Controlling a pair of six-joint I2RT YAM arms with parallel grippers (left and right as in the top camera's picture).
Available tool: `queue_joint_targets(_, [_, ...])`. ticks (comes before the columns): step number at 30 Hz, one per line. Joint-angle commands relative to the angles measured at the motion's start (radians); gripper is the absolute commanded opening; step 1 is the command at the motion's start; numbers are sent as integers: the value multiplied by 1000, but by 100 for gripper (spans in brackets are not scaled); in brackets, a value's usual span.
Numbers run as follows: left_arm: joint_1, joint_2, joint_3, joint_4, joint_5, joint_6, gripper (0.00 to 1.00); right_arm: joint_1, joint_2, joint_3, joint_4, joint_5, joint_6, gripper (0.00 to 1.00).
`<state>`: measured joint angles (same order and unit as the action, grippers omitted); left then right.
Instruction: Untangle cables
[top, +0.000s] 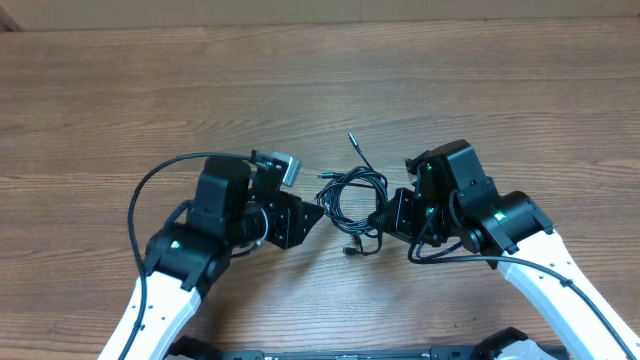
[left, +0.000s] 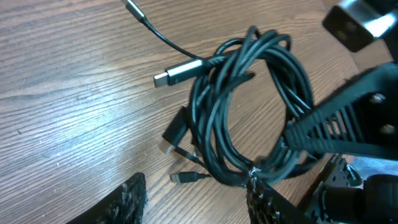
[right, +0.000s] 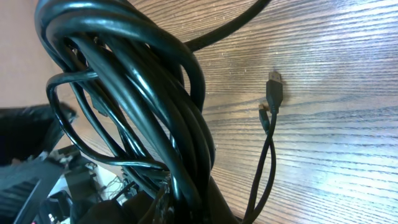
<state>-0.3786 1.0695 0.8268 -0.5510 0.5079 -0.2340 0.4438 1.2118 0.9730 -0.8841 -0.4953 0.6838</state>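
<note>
The cables (top: 352, 193) hang as a tangled black coil above the wooden table, between my two grippers. One loose end (top: 354, 143) runs away from the coil to the far side, and small plugs (top: 352, 246) hang at its near side. My right gripper (top: 386, 214) is shut on the coil's right side; in the right wrist view the cables (right: 155, 106) fill its jaws (right: 199, 202). My left gripper (left: 196, 199) is open in front of the cables (left: 249, 106), its right finger (left: 264, 200) touching the coil's edge. A silvery plug (left: 177, 73) sticks out of the coil's left.
The wooden table (top: 150, 100) stretches to the far side and to the left and right of the arms. A thicker black wire (top: 140, 205) loops off my left arm. Two thin plug ends (right: 274, 87) hang above the wood to the right of the held bundle.
</note>
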Motion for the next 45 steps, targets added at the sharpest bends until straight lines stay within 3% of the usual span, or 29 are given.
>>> queue_joint_targets(1, [-2,47,9,33,68,-10,52,-1,-5,2,6,-23,-12,4])
queue_joint_targets(5, [-2,77,9,76,121,-30,47,0,-5,2,6,-23,-12,4])
queue_joint_targets(9, [-2,82,9,121,121,-70,34,0,-5,2,6,-22,-12,4])
queue_joint_targets(24, [-38,127,9,158,111,-129,23,0,-5,2,6,-23,-12,4])
queue_joint_targets(26, [-50,146,9,188,114,-129,15,0,-5,2,6,-23,-12,4])
queue_joint_targets(27, [-54,152,9,203,114,-129,4,0,-5,2,6,-22,-12,4])
queue_joint_targets(34, [-3,86,22,238,193,-129,4,0,-5,2,-31,116,43,4])
queue_joint_targets(39, [93,-72,54,243,337,-110,4,0,-5,2,-66,193,108,4])
queue_joint_targets(45, [198,-300,55,233,312,-111,4,0,-5,2,-69,200,132,4])
